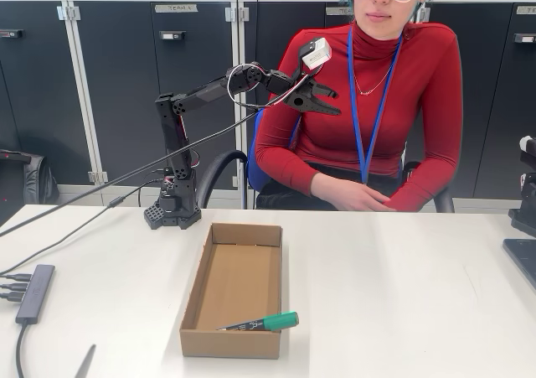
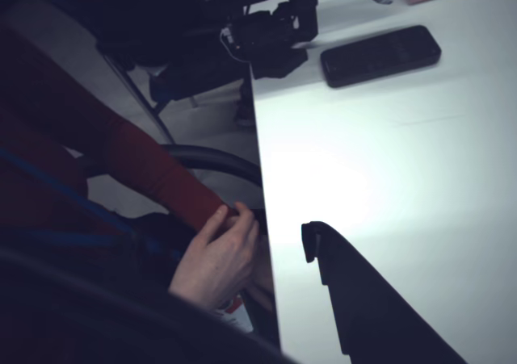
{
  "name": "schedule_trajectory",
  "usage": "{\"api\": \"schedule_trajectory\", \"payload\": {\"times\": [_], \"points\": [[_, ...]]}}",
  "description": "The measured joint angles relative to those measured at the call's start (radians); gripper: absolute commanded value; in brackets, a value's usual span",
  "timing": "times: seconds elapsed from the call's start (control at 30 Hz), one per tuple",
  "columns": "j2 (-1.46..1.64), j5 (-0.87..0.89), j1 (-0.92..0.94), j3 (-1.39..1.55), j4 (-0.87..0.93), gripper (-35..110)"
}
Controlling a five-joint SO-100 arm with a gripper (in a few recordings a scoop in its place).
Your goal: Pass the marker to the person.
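Right now my gripper (image 1: 322, 101) hangs high in the air, level with the chest of the person (image 1: 394, 110) in the red top, and it holds nothing. In the fixed view my jaws look spread a little, one dark finger pointing toward the blue lanyard, with bare space between them. In the wrist view one black finger (image 2: 380, 307) reaches in from the lower right over the white table (image 2: 388, 162); the other finger is a dark blur across the lower left there.

The marker (image 1: 261, 322) lies far below me and well apart from my fingers, at the near end of the open cardboard box (image 1: 205, 273) on the table. Its green cap points right and rests on the box's near right rim, while the dark barrel slants down into the box.

Below my fingers in the wrist view, the person's hands (image 2: 216, 259) rest together in the lap just beside the table edge. Farther out on the table lies a dark phone (image 2: 380, 55).
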Motion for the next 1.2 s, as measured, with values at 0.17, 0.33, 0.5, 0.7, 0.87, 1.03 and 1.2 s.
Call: {"api": "schedule_trajectory", "payload": {"times": [0.17, 0.33, 0.5, 0.7, 0.87, 1.03, 1.2], "points": [[0.000, 0.000, 0.008, 0.000, 0.000, 43], [0.000, 0.009, 0.009, 0.000, 0.048, 43], [0.000, 0.028, 0.009, 0.000, 0.060, 43], [0.000, 0.029, 0.009, 0.000, 0.044, 43], [0.000, 0.034, 0.009, 0.000, 0.037, 43], [0.000, 0.034, 0.018, 0.000, 0.037, 43], [0.000, 0.034, 0.018, 0.000, 0.035, 43]]}}
